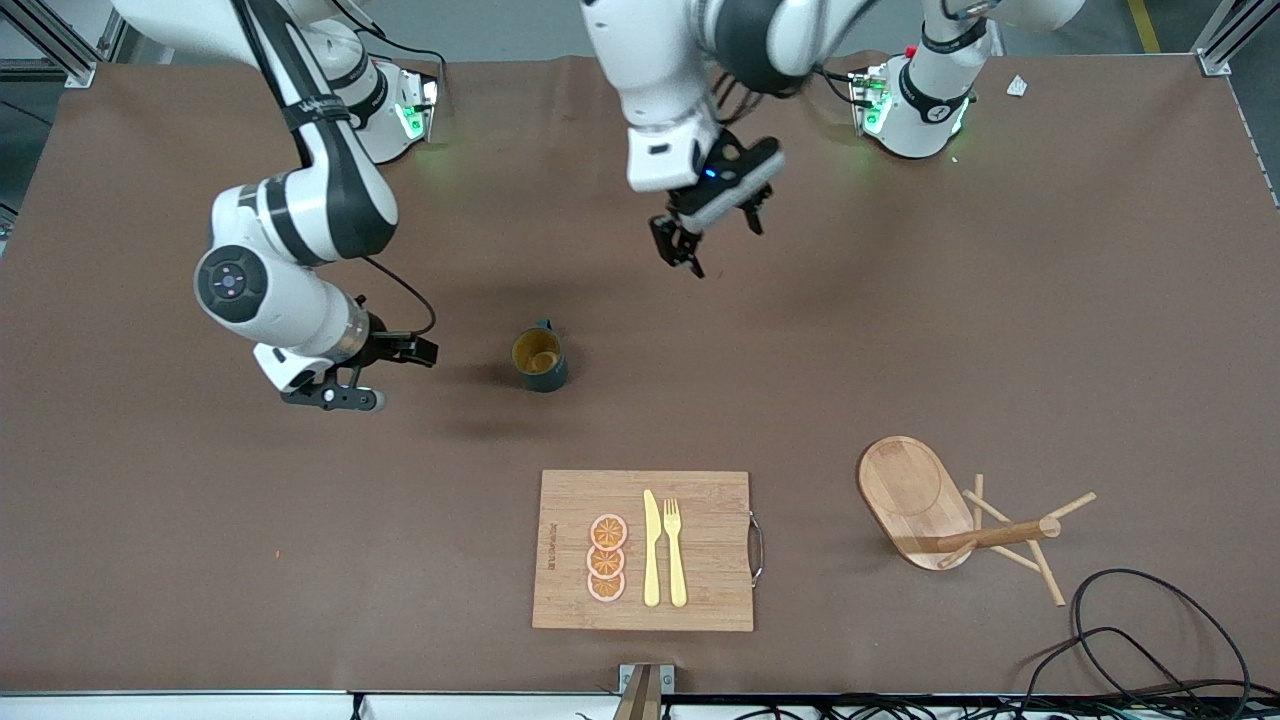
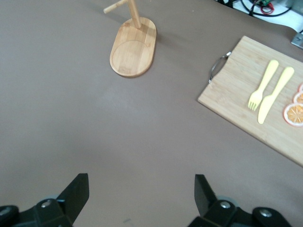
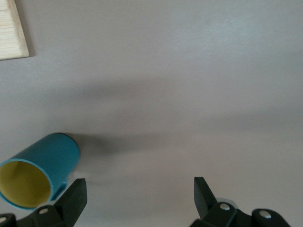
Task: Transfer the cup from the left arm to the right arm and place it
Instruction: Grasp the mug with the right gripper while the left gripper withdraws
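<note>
Now: cup [image 1: 540, 360] upright on table | left gripper [image 1: 708, 236] open | right gripper [image 1: 375, 372] open beside cup

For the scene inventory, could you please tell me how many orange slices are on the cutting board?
3. The orange slices lie in a column on the cutting board, beside the yellow knife: one farthest from the front camera, one in the middle, one nearest.
</note>
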Robot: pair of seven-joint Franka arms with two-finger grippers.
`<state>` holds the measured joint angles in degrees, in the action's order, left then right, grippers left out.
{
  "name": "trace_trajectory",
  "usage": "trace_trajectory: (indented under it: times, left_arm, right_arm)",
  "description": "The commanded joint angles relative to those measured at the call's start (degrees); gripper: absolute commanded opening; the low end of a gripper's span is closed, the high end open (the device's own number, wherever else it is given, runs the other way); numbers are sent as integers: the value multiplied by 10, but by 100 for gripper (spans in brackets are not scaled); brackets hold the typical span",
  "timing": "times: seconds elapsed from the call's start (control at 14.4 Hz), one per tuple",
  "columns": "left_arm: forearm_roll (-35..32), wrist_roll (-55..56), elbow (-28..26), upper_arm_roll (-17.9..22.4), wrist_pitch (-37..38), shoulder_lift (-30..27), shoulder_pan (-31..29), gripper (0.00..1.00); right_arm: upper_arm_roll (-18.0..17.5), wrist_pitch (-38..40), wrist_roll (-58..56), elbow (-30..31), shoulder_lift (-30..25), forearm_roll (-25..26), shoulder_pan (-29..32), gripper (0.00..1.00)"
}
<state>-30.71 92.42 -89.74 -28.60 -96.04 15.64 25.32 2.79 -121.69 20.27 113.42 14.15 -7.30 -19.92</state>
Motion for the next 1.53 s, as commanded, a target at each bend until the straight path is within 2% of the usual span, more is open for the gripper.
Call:
trace_trajectory:
  times: [0.0, 0.56, 0.69, 0.97, 1.11, 1.18, 1.25, 1.39, 1.46]
  left_arm:
    - [51, -89, 25, -7, 0, -11, -65, 99]
    - [144, -225, 66, -6, 9, -20, -191, 99]
    - [145, -258, 68, -4, 17, -31, -214, 100]
    - [147, -417, 69, -7, 23, -46, -292, 100]
    - [147, -463, 69, -3, 26, -53, -303, 100]
    - [148, -471, 69, -4, 26, -54, -313, 100]
    - [148, -477, 69, -5, 30, -56, -321, 100]
    - [159, -514, 68, 3, 36, -71, -321, 100]
    - [173, -534, 62, 24, 37, -88, -315, 100]
  right_arm:
    - [4, -55, 71, 42, -9, -7, -47, 100]
    - [5, -130, 152, 51, 30, -7, -118, 100]
    - [5, -145, 152, 53, 41, -7, -126, 100]
    - [5, -174, 165, 54, 64, -6, -142, 100]
    - [5, -181, 165, 54, 71, -6, -145, 100]
    - [5, -183, 165, 54, 75, -5, -147, 94]
    - [5, -185, 165, 54, 78, -5, -149, 84]
    - [5, -190, 165, 54, 84, -5, -154, 58]
    - [5, -188, 165, 54, 84, -5, -153, 40]
